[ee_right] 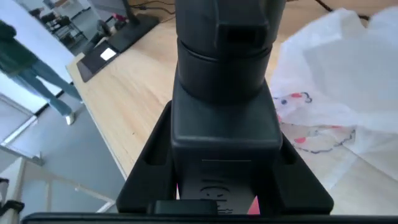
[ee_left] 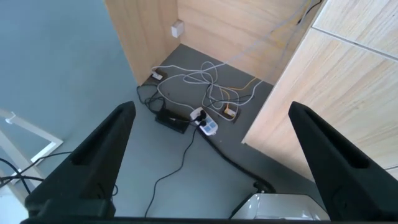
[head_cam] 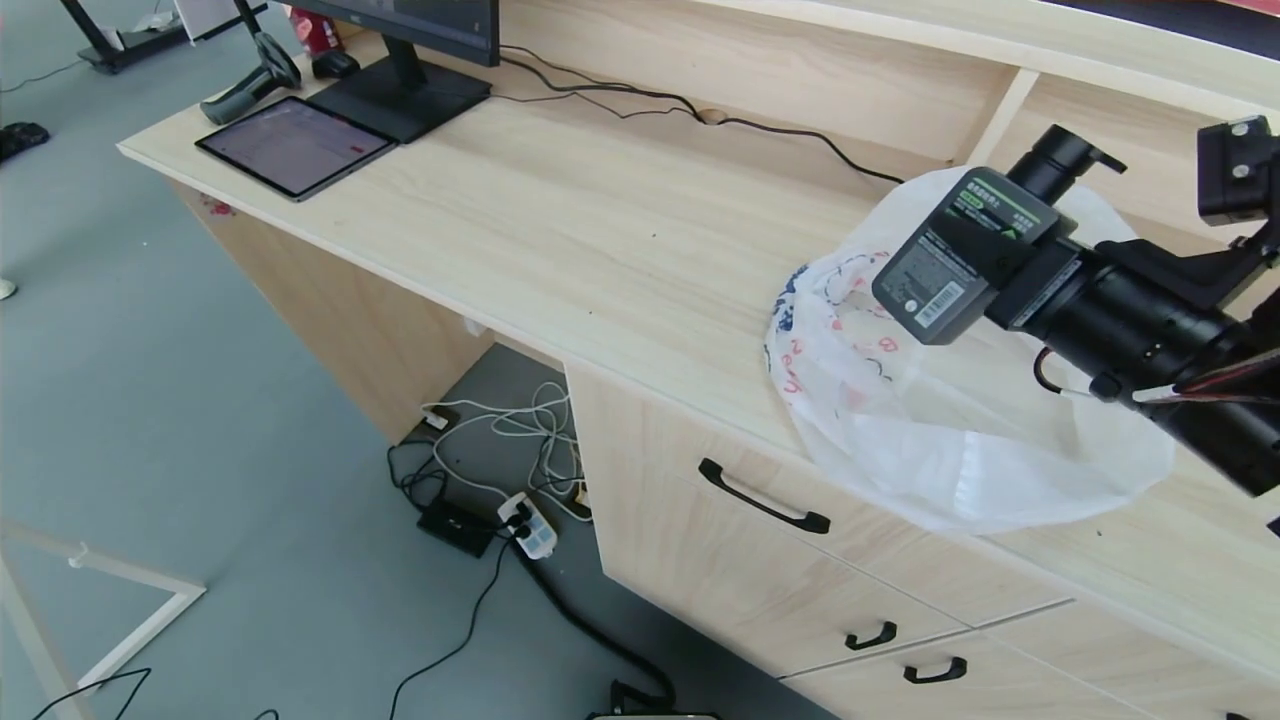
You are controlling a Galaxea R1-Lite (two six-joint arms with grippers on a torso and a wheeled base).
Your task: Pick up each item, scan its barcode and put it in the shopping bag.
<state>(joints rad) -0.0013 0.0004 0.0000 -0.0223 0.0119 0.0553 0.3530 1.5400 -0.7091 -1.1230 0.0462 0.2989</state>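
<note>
right pincer (ee_right: pixel 224 186) pinching dark boxed item (head_cam: pixel 950 260), just above shopping bag (head_cam: pixel 900 430).
long axis of item crosswise to the fingers, barcode label outward. bag mouth below and slightly ahead, near counter (head_cam: pixel 520 250) front edge. handheld scanner (head_cam: pixel 250 88) well apart, far to the left across bare counter. left pincer (ee_left: pixel 211 162) spread, empty, aimed at the floor, farther from item.
</note>
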